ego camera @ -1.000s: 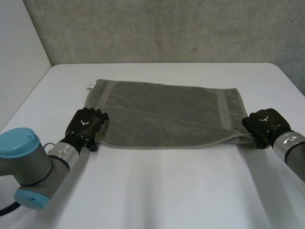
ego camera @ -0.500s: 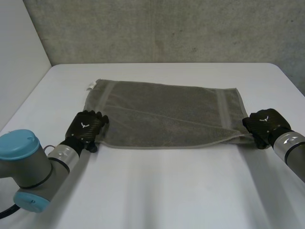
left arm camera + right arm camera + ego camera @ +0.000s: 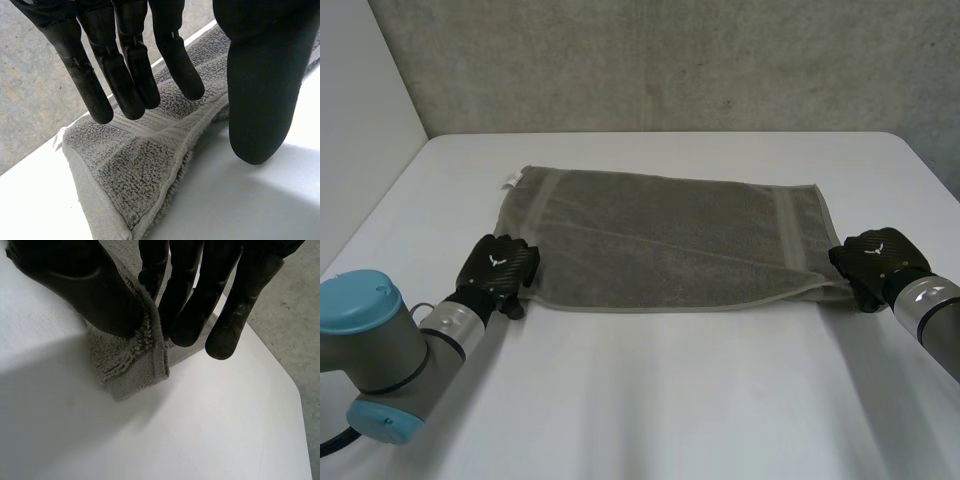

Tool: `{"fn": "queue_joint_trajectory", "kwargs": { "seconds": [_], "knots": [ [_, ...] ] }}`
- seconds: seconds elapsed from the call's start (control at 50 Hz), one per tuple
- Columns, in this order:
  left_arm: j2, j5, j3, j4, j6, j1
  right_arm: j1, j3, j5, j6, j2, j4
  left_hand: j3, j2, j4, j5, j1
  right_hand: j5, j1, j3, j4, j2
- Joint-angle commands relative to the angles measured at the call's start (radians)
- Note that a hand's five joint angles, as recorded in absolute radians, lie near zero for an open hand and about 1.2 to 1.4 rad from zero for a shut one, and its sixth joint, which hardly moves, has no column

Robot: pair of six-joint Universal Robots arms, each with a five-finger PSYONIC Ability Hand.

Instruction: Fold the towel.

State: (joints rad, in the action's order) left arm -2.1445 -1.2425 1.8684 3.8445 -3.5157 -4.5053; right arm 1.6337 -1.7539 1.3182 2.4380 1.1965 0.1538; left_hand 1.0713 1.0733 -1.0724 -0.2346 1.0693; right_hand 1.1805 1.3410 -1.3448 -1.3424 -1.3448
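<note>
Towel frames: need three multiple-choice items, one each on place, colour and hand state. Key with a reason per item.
1. Where is the left hand on the towel?
A. At its far-left corner
B. At its near-left corner
C. On its middle

2. What colour is the towel?
A. Grey-brown
B. Bright red
C. White

3. What is the right hand doing?
A. Lying flat on the table, apart from the towel
B. Pinching the towel's near-right corner
C. Curled up, holding nothing

Key:
1 B: the head view puts it at the corner nearest the robot's left arm.
2 A: the cloth reads grey-brown against the white table.
3 B: the right wrist view shows the corner's edge pinched between the thumb and the fingers.
</note>
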Motion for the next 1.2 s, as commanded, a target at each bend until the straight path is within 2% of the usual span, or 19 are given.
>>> {"fn": "queue_joint_trajectory", "kwargs": {
  "seconds": [0.02, 0.08, 0.12, 0.34, 0.42, 0.46, 0.48, 0.5, 0.64, 0.66, 0.68, 0.7, 1.06, 1.1, 1.12, 1.14, 1.16, 1.18, 1.2],
  "knots": [
    [0.0, -0.003, -0.002, 0.009, 0.0, 0.0, 0.0, -0.001, 0.001, -0.001, 0.0, 0.0, 0.12, 0.118, -0.119, -0.782, 0.122, 0.041, 0.055, -0.051, -0.054, -0.052],
    [0.0, -0.003, -0.003, 0.014, 0.0, 0.0, 0.002, -0.001, 0.001, -0.001, 0.0, 0.0, 0.061, 0.059, -0.06, -0.723, 0.063, 0.041, 0.055, -0.051, -0.054, -0.052],
    [0.006, -0.009, -0.009, 0.014, 0.001, 0.0, 0.0, -0.001, 0.001, -0.001, 0.0, 0.0, -0.132, -0.134, 0.133, -0.531, -0.13, 0.041, 0.055, -0.051, -0.054, -0.052],
    [0.086, -0.014, 0.005, 0.012, 0.017, 0.0, 0.0, -0.001, 0.001, -0.001, 0.0, 0.0, -0.584, -0.586, 0.585, -0.078, -0.582, 0.041, 0.055, -0.051, -0.054, -0.052],
    [0.104, -0.012, 0.015, 0.012, 0.017, 0.0, 0.0, -0.001, 0.001, -0.001, 0.0, 0.001, -0.617, -0.619, 0.618, -0.045, -0.615, 0.041, 0.055, -0.051, -0.054, -0.052],
    [0.115, -0.011, 0.018, 0.012, 0.017, 0.0, 0.0, -0.001, 0.001, -0.001, 0.0, 0.001, -0.544, -0.546, 0.545, -0.119, -0.542, 0.041, 0.055, -0.051, -0.054, -0.052],
    [0.129, -0.011, 0.02, 0.01, 0.02, -0.003, 0.0, -0.001, 0.001, -0.001, 0.0, 0.001, -0.224, -0.226, 0.225, -0.438, -0.222, 0.041, 0.055, -0.051, -0.054, -0.052],
    [0.139, -0.006, 0.02, 0.01, 0.03, -0.008, 0.0, -0.001, 0.001, -0.002, 0.0, 0.001, 0.285, 0.283, -0.284, -0.947, 0.287, 0.041, 0.055, -0.051, -0.054, -0.052],
    [0.159, -0.003, 0.023, 0.009, 0.145, -0.023, 0.0, -0.001, 0.001, -0.002, -0.002, 0.001, 0.325, 0.323, -0.324, -0.987, 0.327, 0.041, 0.055, -0.051, -0.054, -0.052],
    [0.16, -0.003, 0.021, 0.01, 0.171, -0.025, 0.0, -0.001, 0.001, -0.002, 0.0, 0.001, -0.154, -0.156, 0.155, -0.508, -0.152, 0.041, 0.055, -0.051, -0.054, -0.052],
    [0.16, -0.003, 0.021, 0.01, 0.172, -0.025, 0.0, -0.001, 0.001, -0.002, 0.0, 0.001, -0.159, -0.161, 0.16, -0.503, -0.157, 0.041, 0.055, -0.051, -0.054, -0.052],
    [0.158, -0.008, 0.021, 0.01, 0.182, -0.026, 0.0, -0.001, 0.001, -0.002, 0.0, 0.001, -0.618, -0.62, 0.619, -0.044, -0.616, 0.041, 0.055, -0.051, -0.054, -0.052],
    [0.155, 0.002, 0.02, 0.001, 0.192, -0.023, 0.002, -0.001, 0.001, -0.002, -0.002, 0.001, -0.82, -0.822, 0.821, 0.157, -0.818, 0.041, 0.055, -0.051, -0.054, -0.052],
    [0.155, 0.003, 0.02, 0.001, 0.192, -0.025, 0.0, -0.001, 0.001, -0.002, -0.002, 0.001, -0.654, -0.656, 0.655, -0.008, -0.652, 0.041, 0.055, -0.051, -0.054, -0.052],
    [0.155, 0.003, 0.02, 0.001, 0.192, -0.025, 0.0, -0.001, 0.001, -0.002, -0.002, 0.001, -0.652, -0.654, 0.653, -0.01, -0.65, 0.041, 0.055, -0.051, -0.054, -0.052],
    [0.155, 0.003, 0.018, 0.0, 0.192, -0.025, 0.0, -0.001, 0.001, -0.002, -0.002, 0.001, -0.068, -0.07, 0.069, -0.594, -0.066, 0.041, 0.055, -0.051, -0.054, -0.052],
    [0.155, 0.003, 0.018, 0.0, 0.192, -0.025, 0.0, -0.001, 0.001, -0.002, -0.002, 0.001, -0.062, -0.064, 0.063, -0.6, -0.06, 0.041, 0.055, -0.051, -0.054, -0.052],
    [0.156, 0.003, 0.02, 0.0, 0.193, -0.026, 0.0, -0.001, 0.001, -0.002, -0.002, 0.001, 0.321, 0.319, -0.32, -0.983, 0.323, 0.041, 0.055, -0.051, -0.054, -0.052],
    [0.156, 0.002, 0.018, 0.0, 0.192, -0.028, 0.0, -0.001, 0.001, -0.002, -0.002, 0.001, 0.325, 0.323, -0.324, -0.987, 0.327, 0.041, 0.055, -0.051, -0.054, -0.052]
  ]
}}
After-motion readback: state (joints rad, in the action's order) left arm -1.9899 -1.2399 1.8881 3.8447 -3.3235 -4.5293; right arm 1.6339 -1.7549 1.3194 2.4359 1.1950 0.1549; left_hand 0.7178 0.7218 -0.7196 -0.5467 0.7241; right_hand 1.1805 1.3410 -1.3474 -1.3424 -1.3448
